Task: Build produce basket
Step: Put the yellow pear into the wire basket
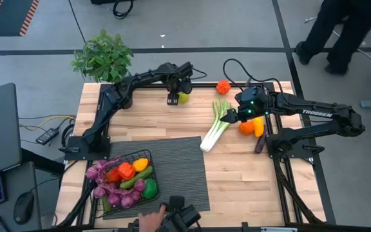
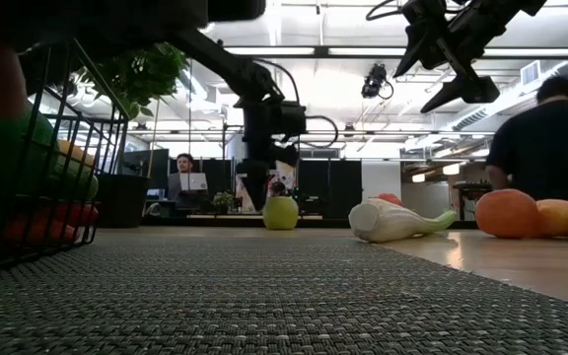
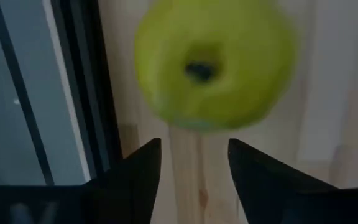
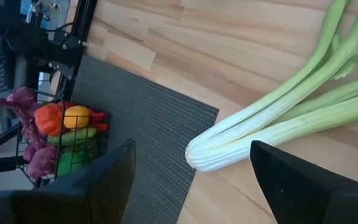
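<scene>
My left hand, fingers apart, hovers beside the green apple; my right hand gapes above the leek.

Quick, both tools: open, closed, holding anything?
Left tool: open, empty, at the green apple at the table's far edge.
Right tool: open, empty, above the leek.

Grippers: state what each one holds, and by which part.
Nothing is held. The left gripper stands open beside the green apple; the right gripper hangs open over the leek.
</scene>
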### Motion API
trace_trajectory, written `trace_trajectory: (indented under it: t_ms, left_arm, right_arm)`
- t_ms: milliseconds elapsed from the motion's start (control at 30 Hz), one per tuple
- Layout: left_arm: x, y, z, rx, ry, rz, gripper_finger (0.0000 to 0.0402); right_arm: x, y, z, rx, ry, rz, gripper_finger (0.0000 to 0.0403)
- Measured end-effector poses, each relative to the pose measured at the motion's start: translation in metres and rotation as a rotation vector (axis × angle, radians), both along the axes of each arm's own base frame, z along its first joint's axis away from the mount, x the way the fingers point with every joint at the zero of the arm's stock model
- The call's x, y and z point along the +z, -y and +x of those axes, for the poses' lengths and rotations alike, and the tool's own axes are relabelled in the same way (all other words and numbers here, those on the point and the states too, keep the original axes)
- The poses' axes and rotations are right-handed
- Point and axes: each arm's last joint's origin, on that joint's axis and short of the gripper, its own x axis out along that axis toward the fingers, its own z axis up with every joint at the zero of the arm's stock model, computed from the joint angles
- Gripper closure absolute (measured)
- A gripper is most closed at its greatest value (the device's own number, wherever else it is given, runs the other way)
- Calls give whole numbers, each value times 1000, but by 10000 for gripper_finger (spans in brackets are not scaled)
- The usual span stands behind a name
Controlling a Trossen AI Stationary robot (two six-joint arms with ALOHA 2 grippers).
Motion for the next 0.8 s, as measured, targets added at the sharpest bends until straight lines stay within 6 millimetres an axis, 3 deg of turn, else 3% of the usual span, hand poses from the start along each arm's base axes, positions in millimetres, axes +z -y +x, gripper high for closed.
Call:
trace_trajectory:
  t_ms: [167,400,567,800]
  left_arm:
    - [-3,-4,0,65,14,17,197]
    - [13,2,2,133,66,40,137]
    - [18,7,2,151,116,-50,98]
    - [20,5,4,173,185,-103,88]
  right_arm:
    - [0,-2,0,13,-1,8,85]
    - [-2,-2,-1,12,-23,0,85]
    - [-2,0,-1,2,-29,-26,85]
    - [-2,0,-1,-4,-30,-29,85]
